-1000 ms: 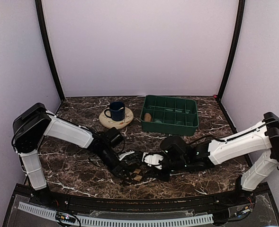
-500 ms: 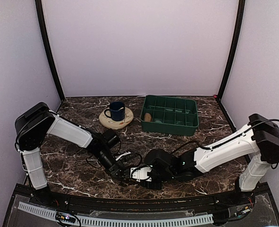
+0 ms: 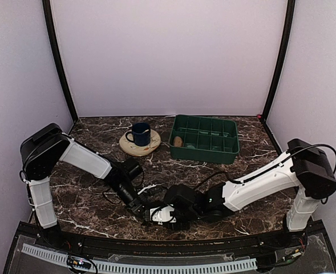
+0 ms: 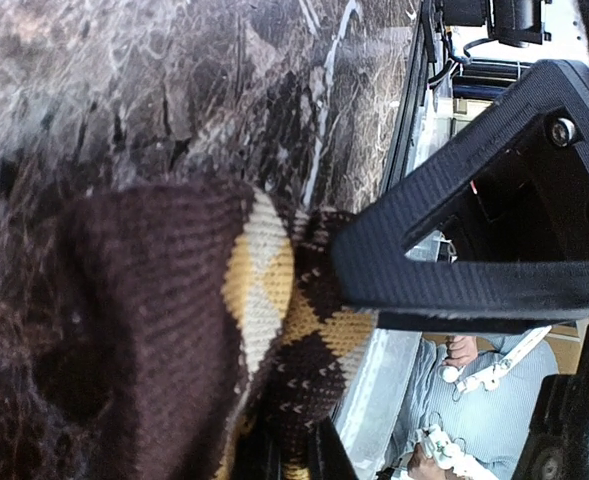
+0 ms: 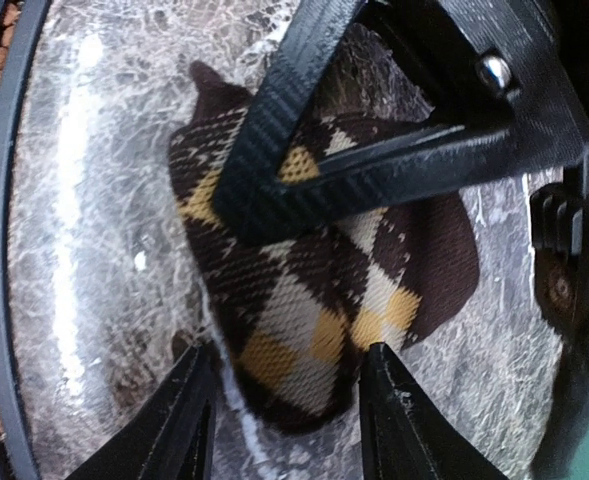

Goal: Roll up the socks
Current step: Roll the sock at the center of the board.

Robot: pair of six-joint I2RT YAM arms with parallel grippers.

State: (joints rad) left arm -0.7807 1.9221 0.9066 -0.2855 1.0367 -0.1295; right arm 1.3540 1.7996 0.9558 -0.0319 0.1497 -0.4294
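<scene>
The dark brown argyle sock (image 5: 314, 300) lies bunched on the marble near the table's front edge. My left gripper (image 4: 290, 450) is shut on a fold of the argyle sock (image 4: 174, 330). My right gripper (image 5: 289, 400) is open, its fingertips (image 5: 189, 420) astride the sock's near end. In the top view the left gripper (image 3: 140, 208) and right gripper (image 3: 156, 215) meet nose to nose and cover most of the sock. A small tan bundle (image 3: 178, 141), which looks like the tan sock, sits in the green tray.
A green compartment tray (image 3: 213, 149) stands at the back centre-right. A blue mug (image 3: 139, 133) rests on a round wooden coaster (image 3: 132, 147) to its left. The table's front edge and the slotted rail (image 3: 139, 265) run just below both grippers.
My right arm has swung left and nearer the front edge, onto the sock, and its jaws have spread wider. My left gripper has stayed nearly in place, still pinching the sock.
</scene>
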